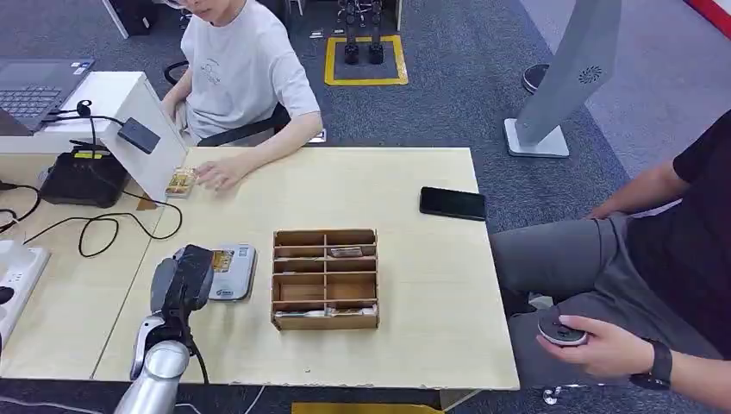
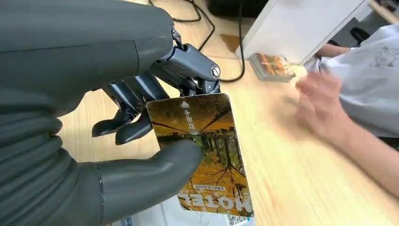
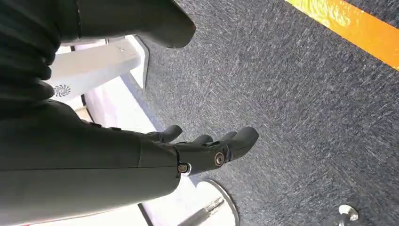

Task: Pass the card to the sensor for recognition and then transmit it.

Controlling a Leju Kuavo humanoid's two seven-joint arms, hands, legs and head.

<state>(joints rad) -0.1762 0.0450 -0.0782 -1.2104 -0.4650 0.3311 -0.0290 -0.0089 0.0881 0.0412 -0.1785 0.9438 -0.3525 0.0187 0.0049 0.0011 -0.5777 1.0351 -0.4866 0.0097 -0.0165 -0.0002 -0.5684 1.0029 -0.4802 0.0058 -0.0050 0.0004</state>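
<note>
My left hand (image 1: 183,278) pinches a card (image 1: 221,260) between thumb and fingers, just above the grey flat sensor (image 1: 237,278) on the wooden table (image 1: 414,285). In the left wrist view the card (image 2: 207,141) is orange with an autumn tree picture and the word MOTEL; my thumb (image 2: 155,169) presses on its face and the darker fingers (image 2: 136,99) sit behind it. My right hand (image 3: 207,150) hangs beside my body over dark carpet, fingers stretched out and holding nothing.
A wooden divided box (image 1: 325,278) stands right of the sensor. A black phone (image 1: 452,203) lies far right. A seated person's hand (image 1: 220,175) rests near a card stack (image 1: 179,181) by a white stand (image 1: 142,129). Cables (image 1: 103,226) lie left. Another person (image 1: 655,259) sits at the right.
</note>
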